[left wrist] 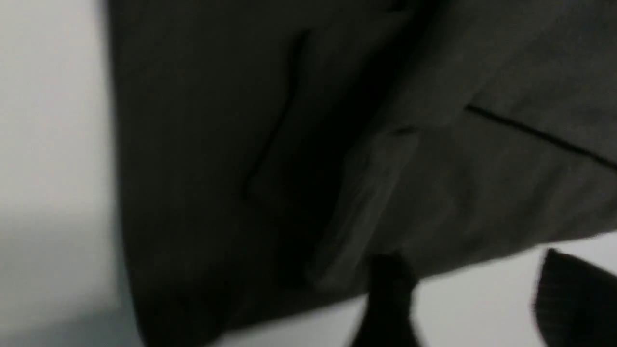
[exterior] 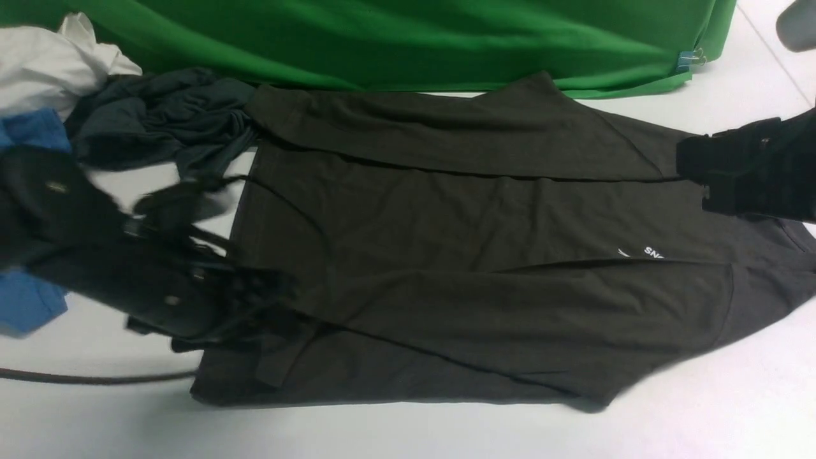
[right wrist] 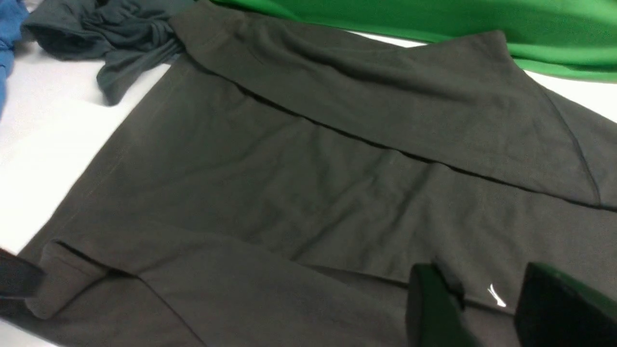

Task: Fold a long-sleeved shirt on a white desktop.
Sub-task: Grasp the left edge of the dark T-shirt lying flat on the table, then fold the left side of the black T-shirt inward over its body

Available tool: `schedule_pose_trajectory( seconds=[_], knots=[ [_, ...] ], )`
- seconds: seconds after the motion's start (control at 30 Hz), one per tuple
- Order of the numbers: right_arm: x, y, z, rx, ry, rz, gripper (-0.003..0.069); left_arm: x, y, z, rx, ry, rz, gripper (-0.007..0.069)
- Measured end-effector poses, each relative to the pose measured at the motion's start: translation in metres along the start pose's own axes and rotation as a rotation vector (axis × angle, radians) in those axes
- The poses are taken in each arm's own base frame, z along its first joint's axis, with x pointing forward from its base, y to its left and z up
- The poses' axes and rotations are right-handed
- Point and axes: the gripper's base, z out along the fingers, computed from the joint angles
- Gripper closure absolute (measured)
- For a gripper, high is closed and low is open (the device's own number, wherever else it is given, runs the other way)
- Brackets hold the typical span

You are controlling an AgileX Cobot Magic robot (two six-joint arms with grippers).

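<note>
The long-sleeved shirt (exterior: 446,242) spans the white desktop (exterior: 701,408), its long axis running frame left to right. Your left gripper (exterior: 255,299), jaws apart and apparently empty, hovers above the sleeve cuff at lower left. The right gripper (right wrist: 482,308), likewise spread, hangs over the collar end.

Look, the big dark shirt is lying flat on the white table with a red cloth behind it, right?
Not quite. The cloth behind the long-sleeved shirt is green, not red, as the front view shows. The rest is right: the shirt lies flat on the white desktop.
</note>
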Motion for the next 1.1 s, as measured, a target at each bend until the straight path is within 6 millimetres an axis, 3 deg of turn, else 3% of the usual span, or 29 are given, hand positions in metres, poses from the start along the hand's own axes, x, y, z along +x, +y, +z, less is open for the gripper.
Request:
schedule_pose_trajectory(
  seconds=[0.1,0.2,0.37,0.5,0.67,0.73,0.8,0.93,1.1],
  knots=[
    [0.001,0.000,0.000,0.002,0.006,-0.001,0.0418,-0.005,0.002,0.012,-0.075,-0.040,0.032,-0.0009],
    [0.001,0.000,0.000,0.003,0.011,-0.001,0.0418,-0.010,0.005,0.021,-0.105,-0.067,0.055,-0.0057],
    [0.001,0.000,0.000,0.003,0.012,-0.002,0.0418,-0.010,0.011,0.042,-0.118,-0.018,0.158,-0.0066],
    [0.001,0.000,0.000,0.003,0.012,-0.004,0.0418,-0.008,0.014,0.053,-0.121,0.033,0.232,0.0022],
    [0.001,0.000,0.000,0.003,0.013,-0.005,0.0418,-0.010,0.012,0.048,-0.116,0.054,0.300,0.0426],
    [0.001,0.000,0.000,0.003,0.013,-0.005,0.0418,-0.017,0.009,0.039,-0.124,0.024,0.334,0.0540],
    [0.001,0.000,0.000,0.003,0.014,-0.005,0.0418,-0.026,0.005,0.027,-0.138,-0.021,0.375,0.0578],
    [0.001,0.000,0.000,0.003,0.014,-0.006,0.0418,-0.046,-0.001,0.005,-0.196,-0.113,0.485,0.0582],
    [0.001,0.000,0.000,0.003,0.014,-0.017,0.0418,-0.075,-0.005,-0.013,-0.330,-0.274,0.784,0.0582]
  ],
)
